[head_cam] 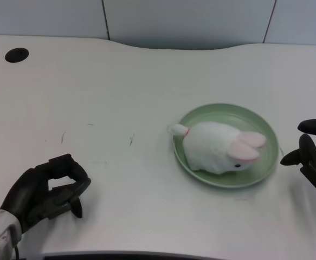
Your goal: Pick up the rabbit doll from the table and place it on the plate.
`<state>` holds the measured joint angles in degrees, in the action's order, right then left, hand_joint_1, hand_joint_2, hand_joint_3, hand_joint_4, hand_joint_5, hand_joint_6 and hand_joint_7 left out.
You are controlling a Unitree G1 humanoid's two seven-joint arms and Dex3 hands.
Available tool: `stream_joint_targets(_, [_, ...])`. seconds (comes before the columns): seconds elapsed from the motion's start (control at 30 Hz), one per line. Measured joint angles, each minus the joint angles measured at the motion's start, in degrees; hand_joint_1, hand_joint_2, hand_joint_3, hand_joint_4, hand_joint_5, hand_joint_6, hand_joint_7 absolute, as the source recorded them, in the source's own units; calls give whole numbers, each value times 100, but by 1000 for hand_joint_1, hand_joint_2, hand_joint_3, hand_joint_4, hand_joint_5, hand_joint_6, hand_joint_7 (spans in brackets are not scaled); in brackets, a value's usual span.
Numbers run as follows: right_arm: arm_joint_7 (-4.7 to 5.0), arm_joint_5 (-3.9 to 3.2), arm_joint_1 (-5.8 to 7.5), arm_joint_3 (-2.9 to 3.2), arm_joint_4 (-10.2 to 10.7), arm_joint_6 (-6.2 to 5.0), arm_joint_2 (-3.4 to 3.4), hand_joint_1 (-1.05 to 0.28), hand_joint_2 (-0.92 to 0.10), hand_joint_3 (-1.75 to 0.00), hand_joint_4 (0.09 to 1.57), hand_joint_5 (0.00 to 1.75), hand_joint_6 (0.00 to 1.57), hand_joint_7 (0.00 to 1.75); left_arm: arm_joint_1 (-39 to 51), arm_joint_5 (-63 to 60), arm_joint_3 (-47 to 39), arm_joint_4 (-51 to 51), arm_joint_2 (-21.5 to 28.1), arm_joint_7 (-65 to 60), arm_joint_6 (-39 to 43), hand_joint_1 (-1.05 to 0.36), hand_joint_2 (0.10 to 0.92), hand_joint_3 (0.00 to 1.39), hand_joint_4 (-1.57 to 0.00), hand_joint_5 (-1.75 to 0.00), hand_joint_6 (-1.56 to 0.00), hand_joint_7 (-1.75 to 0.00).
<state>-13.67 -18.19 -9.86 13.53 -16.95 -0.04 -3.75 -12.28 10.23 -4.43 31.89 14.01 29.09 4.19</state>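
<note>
A white rabbit doll [218, 147] with pink ears lies on its side on the light green plate [225, 115] right of the table's middle. Its small tail pokes over the plate's left rim. My left hand [48, 192] rests low at the table's front left, far from the plate. Its fingers are curled in and nothing is in them.
My right hand [315, 154] sits at the right edge, just beside the plate's right rim. A dark round hole [17, 54] is in the table's far left corner. The table's back edge curves along a grey panelled wall.
</note>
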Motion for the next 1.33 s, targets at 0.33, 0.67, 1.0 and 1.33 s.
stream_joint_targets(0.33, [16, 52, -43, 4, -45, -113, -39, -263, -921, -712, 373, 1746, -1, 1734, -63, -3, -4, 196, -33, 1, 37, -477, 921, 396, -749, -1746, -532, -1730])
stream_joint_targets(0.67, [36, -33, -95, 27, -114, -94, -37, -254, -921, -720, 422, 1746, 9, 1744, -195, -2, -25, 347, -33, 0, 38, -486, 921, 388, -758, -1746, -552, -1729])
stream_joint_targets(1.0, [64, -21, -136, 46, -199, -83, -51, -262, -921, -681, 401, 1746, 21, 1745, -228, -5, -24, 366, -35, 11, 121, -490, 921, 393, -758, -1746, -528, -1746])
stream_joint_targets(1.33, [129, -10, -136, 43, -39, 72, -51, -234, -921, -715, 383, 1746, 16, 1728, -228, -69, -18, 353, -34, -26, 78, -503, 921, 393, -757, -1746, -536, -1728])
